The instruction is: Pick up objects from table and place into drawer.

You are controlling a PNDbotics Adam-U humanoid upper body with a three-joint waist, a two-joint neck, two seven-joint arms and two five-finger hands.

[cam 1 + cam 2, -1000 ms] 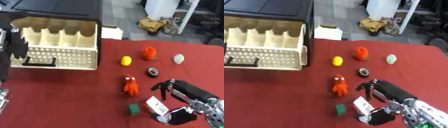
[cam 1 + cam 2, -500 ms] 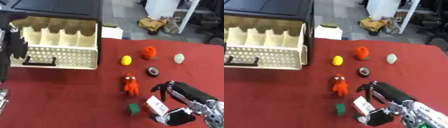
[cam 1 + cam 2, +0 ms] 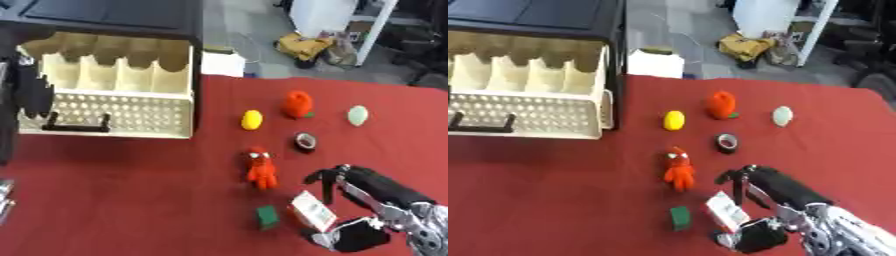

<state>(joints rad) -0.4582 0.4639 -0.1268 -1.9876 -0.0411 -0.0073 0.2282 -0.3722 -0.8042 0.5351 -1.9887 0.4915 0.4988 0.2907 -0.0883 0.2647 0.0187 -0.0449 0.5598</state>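
Note:
My right hand (image 3: 378,200) reaches in from the lower right, its fingers and thumb curled around a small white box (image 3: 312,210) near the table's front. A green cube (image 3: 268,216) lies just left of the box. A red plush figure (image 3: 259,168) lies further up. Behind it are a yellow fruit (image 3: 252,119), an orange-red fruit (image 3: 297,104), a pale green round thing (image 3: 358,115) and a roll of black tape (image 3: 305,141). The cream drawer (image 3: 109,117) stands pulled out at the left. My left hand shows at the left edge (image 3: 4,197), by the drawer.
A black cabinet (image 3: 96,15) holds the drawer. A white box (image 3: 222,63) sits at the table's far edge. The red tablecloth (image 3: 131,195) covers the table. Clutter lies on the floor beyond.
My right hand has stayed around the white box, with only a slight shift. The other things have not moved.

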